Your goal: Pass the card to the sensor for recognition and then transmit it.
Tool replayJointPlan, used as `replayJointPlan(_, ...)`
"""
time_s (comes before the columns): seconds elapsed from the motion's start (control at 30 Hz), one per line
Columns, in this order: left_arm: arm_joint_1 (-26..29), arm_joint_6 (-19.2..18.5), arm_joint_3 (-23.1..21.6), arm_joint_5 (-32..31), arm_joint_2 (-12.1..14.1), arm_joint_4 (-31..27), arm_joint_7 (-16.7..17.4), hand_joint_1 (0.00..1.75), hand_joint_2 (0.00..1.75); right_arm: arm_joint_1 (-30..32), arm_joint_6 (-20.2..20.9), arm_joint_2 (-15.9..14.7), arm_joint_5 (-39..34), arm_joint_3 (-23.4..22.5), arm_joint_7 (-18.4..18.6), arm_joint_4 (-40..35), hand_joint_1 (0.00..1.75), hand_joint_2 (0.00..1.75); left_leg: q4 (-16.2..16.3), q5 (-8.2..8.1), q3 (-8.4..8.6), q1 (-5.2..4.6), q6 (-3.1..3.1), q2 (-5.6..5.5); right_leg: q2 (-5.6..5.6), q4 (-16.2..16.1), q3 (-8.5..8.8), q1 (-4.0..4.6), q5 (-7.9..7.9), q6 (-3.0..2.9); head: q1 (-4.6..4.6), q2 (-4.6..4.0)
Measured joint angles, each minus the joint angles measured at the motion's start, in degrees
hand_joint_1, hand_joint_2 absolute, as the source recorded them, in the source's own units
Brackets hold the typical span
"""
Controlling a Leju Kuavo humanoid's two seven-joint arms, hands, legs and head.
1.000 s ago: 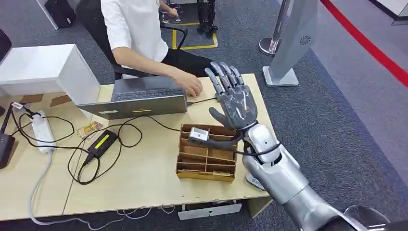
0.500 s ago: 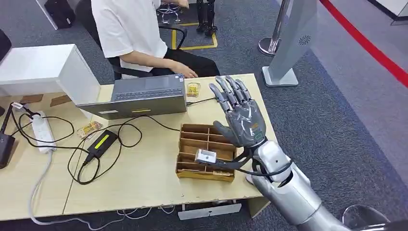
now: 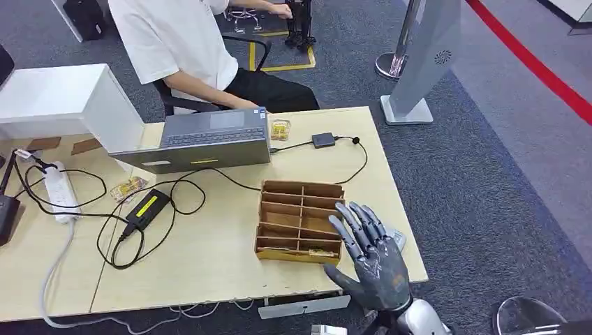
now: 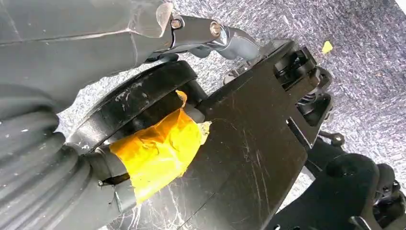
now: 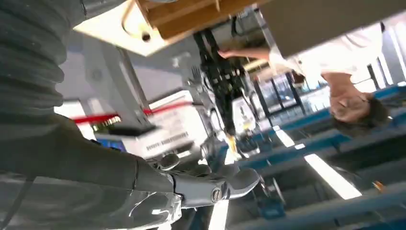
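Grey carpet surrounds the pale desk [image 3: 209, 258]. Right hand [image 3: 370, 262] at its 5 o'clock edge, fingers apart, holding nothing. Left hand [image 4: 62, 143]: state cannot tell. Small yellow card [image 3: 280, 129] lies at 12 o'clock beside the laptop [image 3: 199, 143]; black cable adapter just right of it. My plan: draw the right hand back to the desk's front edge, stay low.
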Motion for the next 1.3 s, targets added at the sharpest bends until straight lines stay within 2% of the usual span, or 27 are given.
replayJointPlan(0.37,0.1,-0.1,0.9,-1.2,0.0,0.0,-0.2,0.00,1.75,2.6,-0.8,2.2,-4.0,0.2,0.1,7.2,0.00,1.75,0.0,0.02,0.03,0.00,0.00,0.00,0.00,0.0,0.05,0.00,0.01,-0.01,0.00,0.02)
replayJointPlan(0.77,0.0,-0.2,0.9,-2.4,-0.1,0.0,0.1,0.00,1.75,-1.0,-3.9,5.8,-6.9,-0.8,0.5,21.7,0.00,1.75,0.0,0.03,0.05,0.01,-0.02,0.01,0.00,0.0,0.06,0.00,0.02,-0.02,0.00,0.00)
replayJointPlan(1.3,-0.1,-0.5,0.9,-3.5,-0.1,-0.2,0.8,0.00,1.75,-4.5,-4.2,9.3,-8.7,-3.1,-1.5,31.5,0.00,1.75,0.0,0.03,0.06,0.01,-0.02,0.01,0.00,0.0,0.06,0.00,0.02,-0.03,0.00,0.00)
